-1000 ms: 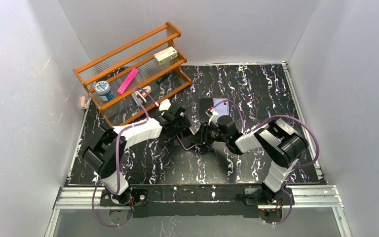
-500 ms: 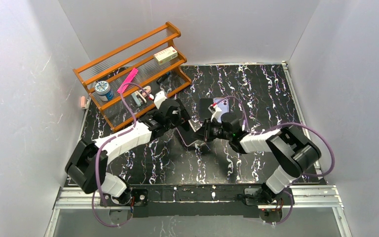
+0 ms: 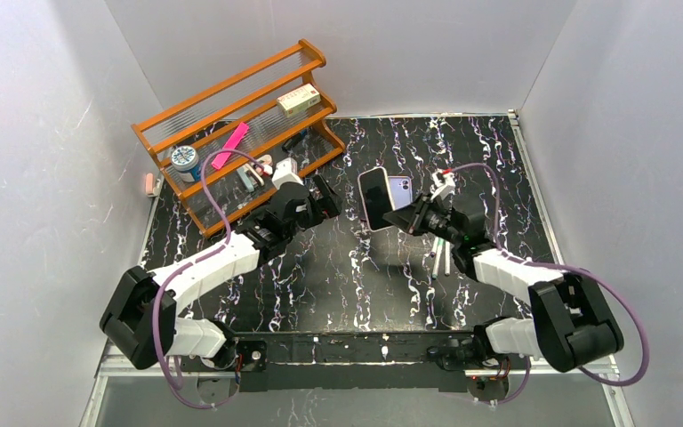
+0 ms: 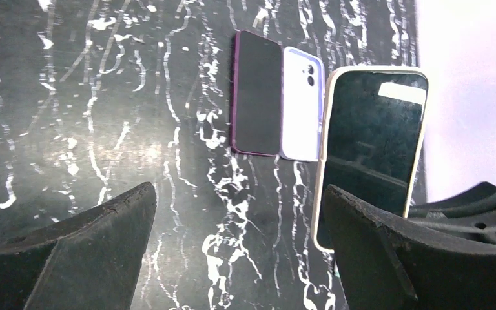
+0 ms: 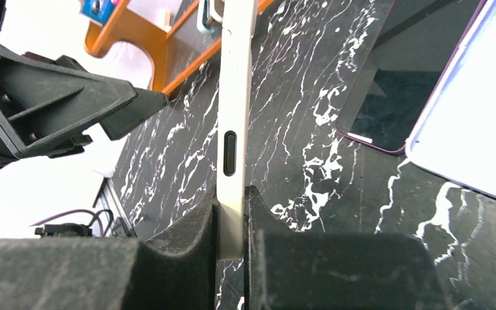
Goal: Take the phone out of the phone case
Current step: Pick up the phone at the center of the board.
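My right gripper (image 3: 406,216) is shut on the lower end of a phone (image 3: 375,197) with a dark screen and a cream-white rim that looks like its phone case. It holds the phone tilted, screen up, above the table's middle. In the right wrist view the cream edge (image 5: 236,97), with a dark side button, is pinched between both pads (image 5: 197,226). My left gripper (image 3: 325,197) is open with nothing in it, a little to the left of the phone. In the left wrist view the phone's screen (image 4: 371,142) is just past the right fingertip (image 4: 361,226).
A dark slab with a purple rim (image 4: 256,93) and a lavender phone back (image 4: 301,103) lie side by side on the table behind the held phone. An orange rack (image 3: 231,124) holds a jar, a pink item and a box at the back left. White sticks (image 3: 440,258) lie under the right arm.
The left gripper opened, let go and drew back toward the rack. The right gripper closed on the phone, lifted it off the table and carried it right, holding it tilted, screen up.
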Controlling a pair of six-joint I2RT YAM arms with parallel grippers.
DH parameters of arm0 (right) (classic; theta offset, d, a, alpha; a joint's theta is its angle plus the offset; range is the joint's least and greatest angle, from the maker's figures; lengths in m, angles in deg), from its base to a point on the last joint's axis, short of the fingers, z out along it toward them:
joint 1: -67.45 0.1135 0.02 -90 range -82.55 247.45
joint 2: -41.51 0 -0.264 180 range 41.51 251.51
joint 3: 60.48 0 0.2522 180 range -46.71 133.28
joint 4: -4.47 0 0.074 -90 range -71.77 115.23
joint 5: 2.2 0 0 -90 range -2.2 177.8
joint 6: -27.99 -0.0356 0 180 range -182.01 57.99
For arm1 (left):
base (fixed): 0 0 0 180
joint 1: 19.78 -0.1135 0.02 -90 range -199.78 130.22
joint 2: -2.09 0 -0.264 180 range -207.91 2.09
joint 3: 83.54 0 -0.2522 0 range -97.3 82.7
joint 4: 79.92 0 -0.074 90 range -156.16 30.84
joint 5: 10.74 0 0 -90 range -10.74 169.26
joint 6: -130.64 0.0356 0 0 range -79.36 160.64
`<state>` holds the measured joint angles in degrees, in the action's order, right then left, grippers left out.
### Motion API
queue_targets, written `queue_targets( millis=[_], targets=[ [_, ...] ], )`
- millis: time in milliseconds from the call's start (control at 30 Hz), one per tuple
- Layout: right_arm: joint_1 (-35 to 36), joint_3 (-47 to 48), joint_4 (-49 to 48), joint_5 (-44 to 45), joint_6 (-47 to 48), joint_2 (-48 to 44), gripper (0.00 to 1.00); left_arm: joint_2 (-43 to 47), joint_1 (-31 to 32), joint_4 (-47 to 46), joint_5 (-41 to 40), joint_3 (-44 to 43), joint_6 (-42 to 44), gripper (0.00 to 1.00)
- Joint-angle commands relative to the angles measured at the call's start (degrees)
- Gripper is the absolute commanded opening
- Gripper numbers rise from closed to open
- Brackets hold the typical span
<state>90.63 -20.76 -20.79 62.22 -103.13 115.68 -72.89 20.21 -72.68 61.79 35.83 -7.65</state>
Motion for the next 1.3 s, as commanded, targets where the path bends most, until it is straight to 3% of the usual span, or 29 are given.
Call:
queue_targets(
  millis=[0, 300, 733, 1100, 1267],
  targets=[
    [-4.8, -1.7, -6.0, -6.3, -3.1, -5.2, 0.01, 0.6, -1.9, -9.9, 8.0, 1.7, 0.6, 0.98],
    [-10.6, -4.0, -15.6, -14.8, -11.7, -7.9, 0.01, -3.5, -6.0, -28.4, 30.0, 4.6, -5.4, 0.98],
    [-9.3, -1.6, -27.5, -22.9, -22.8, -5.3, 0.01, -9.2, -5.7, -39.5, 42.0, 3.0, -8.9, 0.95],
    [-6.3, 1.7, -27.6, -25.4, -23.4, -2.6, 0.01, -11.2, -4.6, -44.2, 46.2, 2.2, -10.8, 0.76],
    [-5.5, 2.6, -27.5, -26.6, -23.1, -1.9, 0.01, -10.2, -4.6, -45.8, 45.2, 3.0, -11.8, 0.56]
  ],
)
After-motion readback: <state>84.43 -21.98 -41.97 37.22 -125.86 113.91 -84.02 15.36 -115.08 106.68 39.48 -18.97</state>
